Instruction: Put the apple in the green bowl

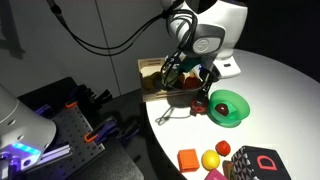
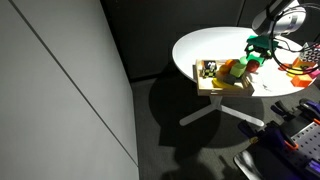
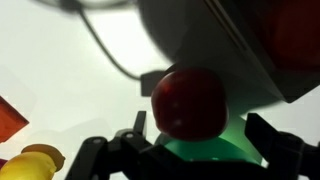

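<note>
Jaws wide apart and empty, my gripper point(image 3: 195, 122) hangs over the apple point(image 3: 188, 102), which shows in the wrist view between the two fingers and touches neither. In an exterior view the apple point(image 1: 198, 103) lies on the white table point(image 1: 285, 90) just beside the green bowl point(image 1: 236, 118), on the side facing the wooden tray point(image 1: 152, 72) at the table's edge. I cannot tell whether it touches the rim. I judge the fruit to be light, hard and glossy, so it is likely to squirt out of an off-centre pinch. I would close across its widest middle, squarely and gently, before lifting it over the rim.
</note>
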Controlling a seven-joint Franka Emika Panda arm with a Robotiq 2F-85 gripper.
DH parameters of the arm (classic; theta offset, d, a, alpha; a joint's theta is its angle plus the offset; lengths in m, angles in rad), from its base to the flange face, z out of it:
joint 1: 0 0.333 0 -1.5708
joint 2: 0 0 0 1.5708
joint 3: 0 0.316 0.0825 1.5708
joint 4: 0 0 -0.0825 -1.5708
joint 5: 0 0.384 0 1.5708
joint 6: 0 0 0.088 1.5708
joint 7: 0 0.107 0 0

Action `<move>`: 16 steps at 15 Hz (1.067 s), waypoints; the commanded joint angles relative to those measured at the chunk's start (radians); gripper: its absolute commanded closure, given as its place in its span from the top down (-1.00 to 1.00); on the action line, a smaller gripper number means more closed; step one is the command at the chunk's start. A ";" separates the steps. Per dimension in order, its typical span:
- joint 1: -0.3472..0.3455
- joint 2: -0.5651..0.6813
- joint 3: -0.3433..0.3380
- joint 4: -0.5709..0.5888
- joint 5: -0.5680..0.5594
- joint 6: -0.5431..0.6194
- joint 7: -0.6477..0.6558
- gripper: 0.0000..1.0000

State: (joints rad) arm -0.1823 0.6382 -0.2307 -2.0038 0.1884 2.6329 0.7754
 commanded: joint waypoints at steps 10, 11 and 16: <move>0.011 0.044 0.002 0.033 0.031 0.026 -0.022 1.00; 0.012 0.045 0.002 0.033 0.031 0.026 -0.022 1.00; 0.014 0.056 0.001 0.036 0.031 0.028 -0.022 1.00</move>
State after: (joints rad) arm -0.1714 0.6781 -0.2286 -1.9881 0.1884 2.6495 0.7754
